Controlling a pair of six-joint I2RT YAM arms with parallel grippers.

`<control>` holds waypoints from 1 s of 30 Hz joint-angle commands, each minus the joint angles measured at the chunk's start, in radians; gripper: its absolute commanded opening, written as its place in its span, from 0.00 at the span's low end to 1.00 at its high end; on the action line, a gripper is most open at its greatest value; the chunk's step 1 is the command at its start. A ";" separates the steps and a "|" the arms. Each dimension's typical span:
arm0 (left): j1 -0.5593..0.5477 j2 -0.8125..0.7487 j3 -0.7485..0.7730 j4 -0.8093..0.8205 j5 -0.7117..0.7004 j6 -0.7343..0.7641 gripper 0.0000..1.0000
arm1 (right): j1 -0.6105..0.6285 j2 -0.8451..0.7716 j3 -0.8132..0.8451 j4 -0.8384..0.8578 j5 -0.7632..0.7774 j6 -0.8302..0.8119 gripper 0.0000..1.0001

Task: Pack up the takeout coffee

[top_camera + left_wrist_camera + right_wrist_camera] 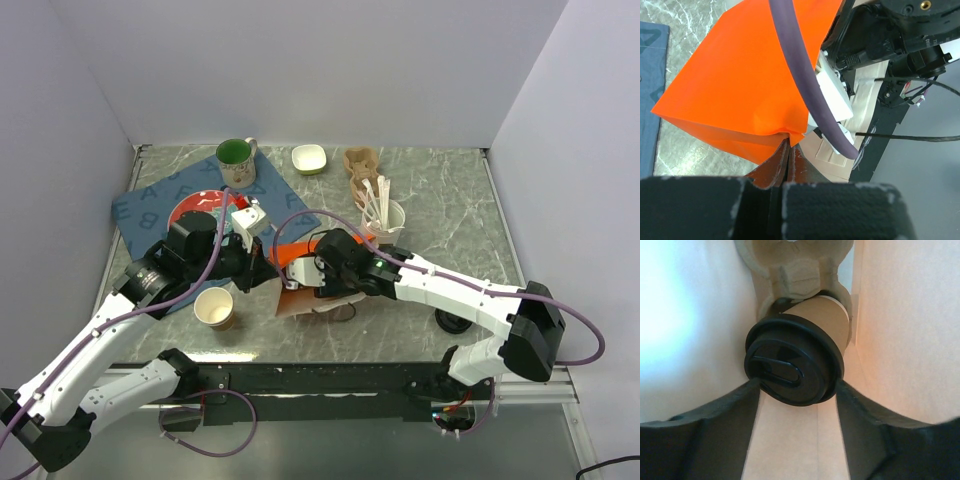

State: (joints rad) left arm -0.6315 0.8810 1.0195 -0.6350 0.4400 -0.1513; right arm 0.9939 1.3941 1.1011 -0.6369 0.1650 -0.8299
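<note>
The takeout coffee lies inside the orange bag, which stands upright near the middle of the table. The cup's black lid faces the bag's mouth, and its base appears to sit in a pulp carrier at the far end, though the view there is tight. The right gripper reaches into the bag, its fingers closing on the lid's rim from left and right. The left gripper is at the bag's left edge, its fingers pressed together on a fold of the orange paper.
</note>
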 commanded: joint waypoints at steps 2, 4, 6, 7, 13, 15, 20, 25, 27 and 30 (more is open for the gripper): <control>0.001 -0.005 0.025 0.009 0.020 0.002 0.01 | -0.017 0.005 0.057 0.036 -0.022 -0.009 0.56; 0.001 -0.007 0.028 0.005 0.016 0.007 0.01 | -0.023 -0.001 0.059 0.033 -0.024 -0.017 0.50; 0.001 -0.005 0.030 0.001 0.006 0.012 0.01 | -0.023 -0.006 0.059 0.029 -0.032 -0.020 0.44; 0.001 -0.005 0.030 0.001 0.005 0.012 0.01 | -0.021 -0.009 0.056 0.028 -0.033 -0.021 0.43; 0.001 -0.005 0.024 0.012 0.002 0.002 0.01 | -0.023 -0.024 0.048 0.019 -0.050 -0.021 0.29; 0.001 -0.005 0.022 0.014 0.000 0.002 0.01 | -0.023 -0.027 0.046 0.022 -0.054 -0.025 0.21; 0.001 -0.008 0.016 0.018 -0.007 0.002 0.01 | -0.024 -0.038 0.028 0.037 -0.073 -0.037 0.12; 0.001 0.003 0.017 0.005 -0.024 0.021 0.01 | -0.031 -0.041 0.032 0.033 -0.114 -0.035 0.10; 0.001 0.003 0.021 0.006 -0.030 0.021 0.01 | -0.034 -0.041 0.036 0.032 -0.119 -0.038 0.07; 0.001 0.003 0.016 0.011 -0.032 0.019 0.01 | -0.035 -0.047 0.039 0.034 -0.116 -0.049 0.00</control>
State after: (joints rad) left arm -0.6315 0.8810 1.0195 -0.6365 0.4191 -0.1452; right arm 0.9695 1.3880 1.1133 -0.6334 0.0772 -0.8680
